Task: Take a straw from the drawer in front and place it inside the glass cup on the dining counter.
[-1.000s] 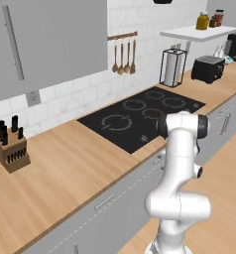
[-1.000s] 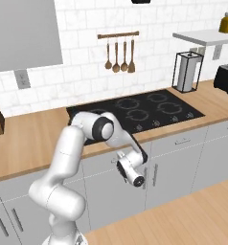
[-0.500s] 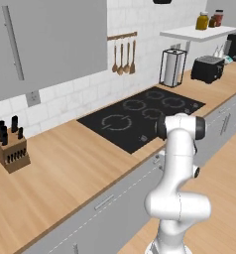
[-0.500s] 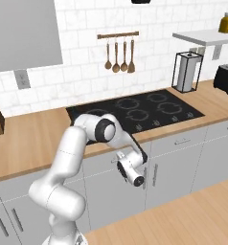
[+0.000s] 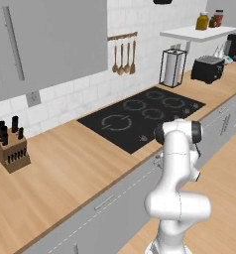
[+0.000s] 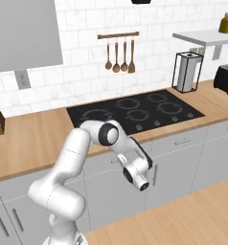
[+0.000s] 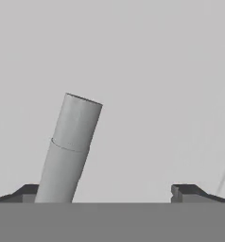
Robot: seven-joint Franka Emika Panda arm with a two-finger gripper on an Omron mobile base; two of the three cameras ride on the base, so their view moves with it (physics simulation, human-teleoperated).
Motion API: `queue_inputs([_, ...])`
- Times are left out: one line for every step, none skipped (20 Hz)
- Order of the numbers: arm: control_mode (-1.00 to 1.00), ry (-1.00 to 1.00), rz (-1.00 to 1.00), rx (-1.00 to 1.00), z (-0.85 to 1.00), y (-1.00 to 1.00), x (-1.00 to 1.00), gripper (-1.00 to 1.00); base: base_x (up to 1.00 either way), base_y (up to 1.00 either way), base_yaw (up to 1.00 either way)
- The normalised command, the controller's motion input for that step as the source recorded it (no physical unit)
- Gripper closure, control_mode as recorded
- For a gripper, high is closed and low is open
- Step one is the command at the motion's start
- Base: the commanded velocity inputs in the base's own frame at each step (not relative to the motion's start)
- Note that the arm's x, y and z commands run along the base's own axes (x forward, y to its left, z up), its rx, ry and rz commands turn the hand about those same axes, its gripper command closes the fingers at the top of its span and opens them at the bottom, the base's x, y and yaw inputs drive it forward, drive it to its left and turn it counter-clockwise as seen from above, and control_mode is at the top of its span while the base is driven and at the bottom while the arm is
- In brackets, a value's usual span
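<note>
so the drawer [image 7: 133, 71] sits shut, its flat pale grey front close before the end effector [image 7: 107, 191], whose fingertips stand spread with the grey bar handle [image 7: 69, 146] just inside the left one. i'd centre the handle between them before closing, then pull straight out. above runs the wooden bench [image 6: 34, 139] with its black cooktop [image 6: 135, 111].

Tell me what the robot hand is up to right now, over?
Gripper open, empty, right up at a grey cabinet front. Grey bar handle between the fingers, not gripped. Drawer shut. Nothing blocking.
</note>
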Motion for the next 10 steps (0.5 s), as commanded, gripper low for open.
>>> queue_inputs([-1.0, 0.29, 0.0, -0.33, -0.55, 0.42, 0.54, 1.0, 0.0, 0.0, 0.0])
queue_inputs([-1.0, 0.33, 0.0, -0.35, -0.54, 0.47, 0.54, 1.0, 0.0, 0.0, 0.0])
queue_inputs([-1.0, 0.36, 0.0, -0.37, -0.52, 0.47, 0.5, 1.0, 0.0, 0.0, 0.0])
queue_inputs([-1.0, 0.42, 0.0, -0.41, -0.5, 0.46, 0.48, 1.0, 0.0, 0.0, 0.0])
queue_inputs([-1.0, 0.47, 0.0, -0.45, -0.43, 0.47, 0.46, 1.0, 0.0, 0.0, 0.0])
queue_inputs([-1.0, 0.49, 0.0, -0.51, -0.4, 0.57, 0.44, 1.0, 0.0, 0.0, 0.0])
queue_inputs([-1.0, 0.5, -0.02, -0.57, -0.36, 0.71, 0.46, 1.0, 0.0, 0.0, 0.0])
queue_inputs([-1.0, 0.51, -0.05, -0.62, -0.33, 0.86, 0.47, 1.0, 0.0, 0.0, 0.0])
queue_inputs([-1.0, 0.51, -0.08, -0.67, -0.3, 0.99, 0.46, 1.0, 0.0, 0.0, 0.0])
queue_inputs([-1.0, 0.55, -0.11, -0.73, -0.4, 1.0, 0.4, 1.0, 0.0, 0.0, 0.0])
